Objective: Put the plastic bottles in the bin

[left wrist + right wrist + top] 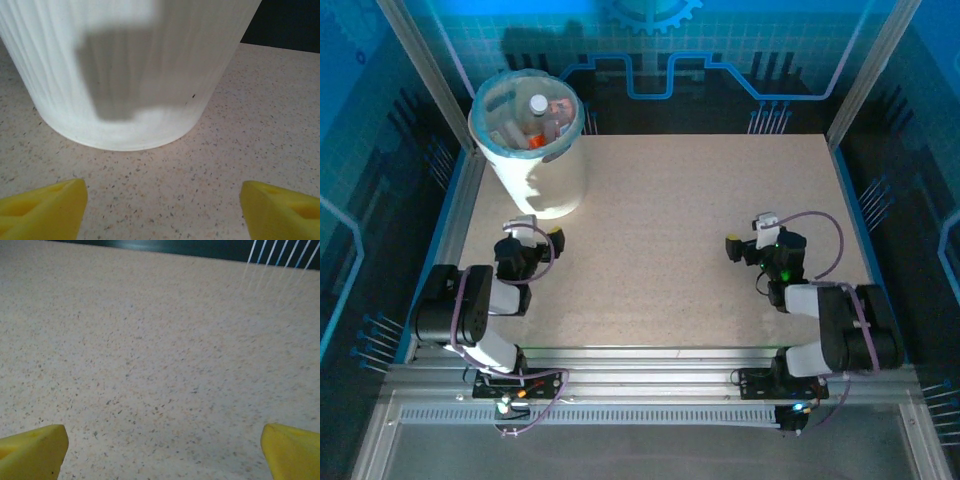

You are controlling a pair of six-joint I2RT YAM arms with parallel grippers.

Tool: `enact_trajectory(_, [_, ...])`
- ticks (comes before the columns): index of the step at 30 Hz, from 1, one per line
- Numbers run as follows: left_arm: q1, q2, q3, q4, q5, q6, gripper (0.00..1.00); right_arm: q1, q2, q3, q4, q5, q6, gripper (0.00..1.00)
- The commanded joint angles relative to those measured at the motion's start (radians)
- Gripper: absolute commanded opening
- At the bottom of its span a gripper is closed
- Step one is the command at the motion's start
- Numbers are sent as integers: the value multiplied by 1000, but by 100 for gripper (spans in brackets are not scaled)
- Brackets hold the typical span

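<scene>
Since the bottles (538, 118) lie inside the bin (545, 180), you find it straight ahead of the left gripper (160, 212), the nearer one, jaws wide and empty; the right gripper (162, 452), open wider, faces the table (150, 340), well apart.

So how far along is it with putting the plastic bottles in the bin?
Done: clear plastic bottles with coloured labels lie inside the tall round white bin. In hand: nothing; the left gripper and right gripper are open and empty over the speckled beige tabletop. Left: I see no bottle on that tabletop, so it looks finished.
</scene>
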Motion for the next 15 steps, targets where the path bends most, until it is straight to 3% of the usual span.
enact_trajectory(1, [8, -16, 52, -54, 15, -1, 90, 21, 32, 51, 40, -8, -8, 100])
enact_trajectory(3, [7, -20, 78, -110, 1, -3, 99, 29, 58, 112, -34, 94, 30, 100])
enact_trajectory(15, [-12, -21, 89, -132, -26, 13, 99, 44, 59, 123, -62, 143, 32, 100])
